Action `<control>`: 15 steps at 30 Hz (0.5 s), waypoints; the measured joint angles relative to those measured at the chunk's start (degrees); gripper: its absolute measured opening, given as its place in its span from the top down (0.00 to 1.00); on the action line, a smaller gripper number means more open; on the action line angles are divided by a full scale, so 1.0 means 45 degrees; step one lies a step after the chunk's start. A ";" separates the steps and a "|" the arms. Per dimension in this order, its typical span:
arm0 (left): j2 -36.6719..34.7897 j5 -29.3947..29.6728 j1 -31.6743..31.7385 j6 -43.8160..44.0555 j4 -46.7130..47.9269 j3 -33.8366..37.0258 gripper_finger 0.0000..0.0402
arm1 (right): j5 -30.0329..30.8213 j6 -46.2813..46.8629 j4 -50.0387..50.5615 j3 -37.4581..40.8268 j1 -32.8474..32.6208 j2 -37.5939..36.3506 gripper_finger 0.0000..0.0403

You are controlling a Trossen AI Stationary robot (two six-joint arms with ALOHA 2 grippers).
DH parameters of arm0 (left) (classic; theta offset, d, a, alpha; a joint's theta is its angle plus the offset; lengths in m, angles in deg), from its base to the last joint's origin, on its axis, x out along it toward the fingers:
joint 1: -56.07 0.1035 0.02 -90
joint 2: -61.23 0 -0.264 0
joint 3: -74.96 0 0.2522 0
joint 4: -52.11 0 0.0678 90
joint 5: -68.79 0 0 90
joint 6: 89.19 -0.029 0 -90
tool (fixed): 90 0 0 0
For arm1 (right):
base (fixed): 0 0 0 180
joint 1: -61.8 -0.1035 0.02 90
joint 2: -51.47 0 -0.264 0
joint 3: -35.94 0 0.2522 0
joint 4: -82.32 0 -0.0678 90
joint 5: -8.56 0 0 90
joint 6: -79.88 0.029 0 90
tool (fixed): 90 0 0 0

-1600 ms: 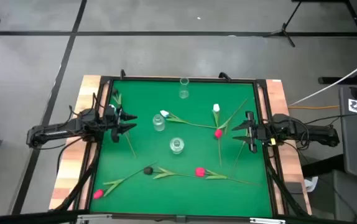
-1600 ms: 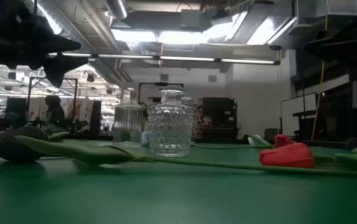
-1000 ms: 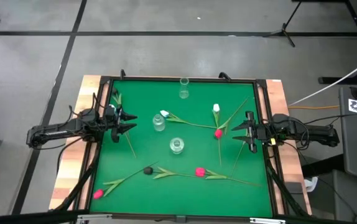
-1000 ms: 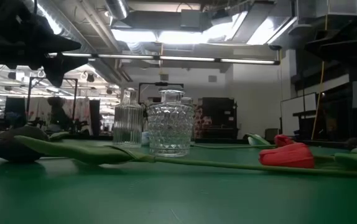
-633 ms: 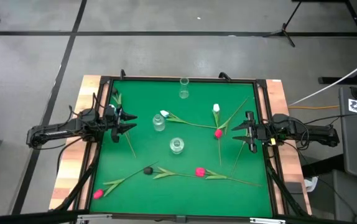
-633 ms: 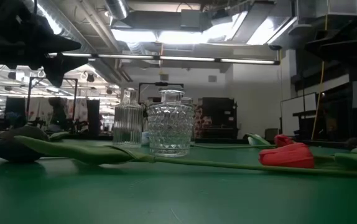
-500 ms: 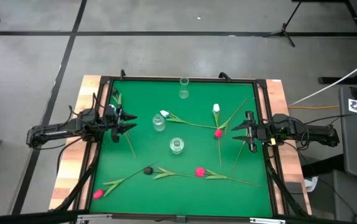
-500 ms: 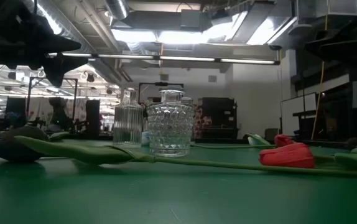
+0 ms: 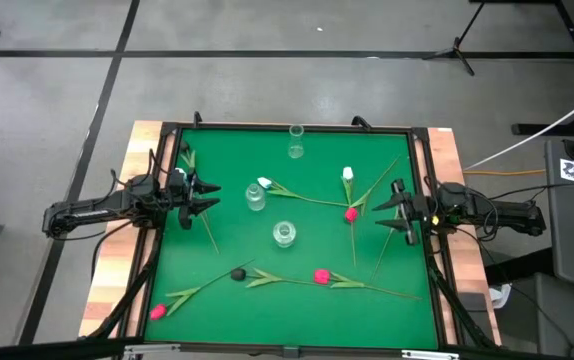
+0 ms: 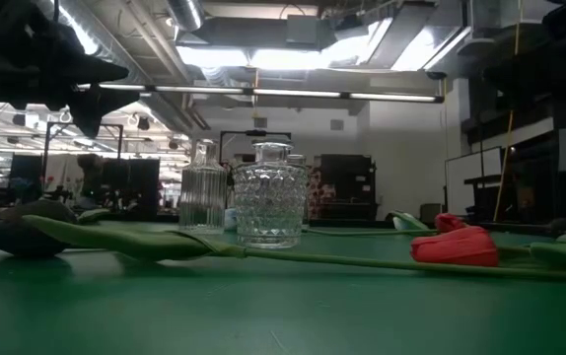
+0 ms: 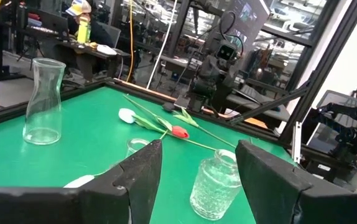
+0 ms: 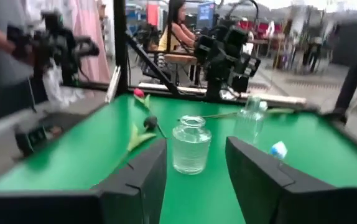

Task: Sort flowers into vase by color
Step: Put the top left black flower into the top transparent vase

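Flowers (image 9: 267, 186) all lie loose on the table (image 9: 217, 310), no vase (image 9: 284, 234) filled; left gripper (image 9: 207, 196) and right gripper (image 9: 385, 211) wait at opposite side edges, jaws apart and empty, so a first pick comes next.

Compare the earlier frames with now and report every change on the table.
Only the right tool has turned in place over the green table; it is open and holds nothing. The left tool, the flowers and the glass vases stayed put.
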 joint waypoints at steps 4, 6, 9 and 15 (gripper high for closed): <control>-0.0004 0.0155 -0.0003 0.2110 -0.0519 0.0005 0.49 | 0.2464 0.0483 0.0004 0.0000 0.0000 0.0005 0.59; 0.0010 0.0869 -0.0003 0.2641 -0.0984 0.0005 0.49 | 0.3169 0.0842 0.0000 0.0000 0.0000 0.0000 0.59; 0.0005 0.2221 -0.0003 0.4215 -0.1527 0.0005 0.49 | 0.3920 0.0889 -0.0001 0.0000 0.0000 0.0001 0.59; 0.0005 0.3408 0.0002 0.6074 -0.1688 0.0005 0.49 | 0.5548 0.0856 -0.0049 0.0000 0.0000 0.0000 0.59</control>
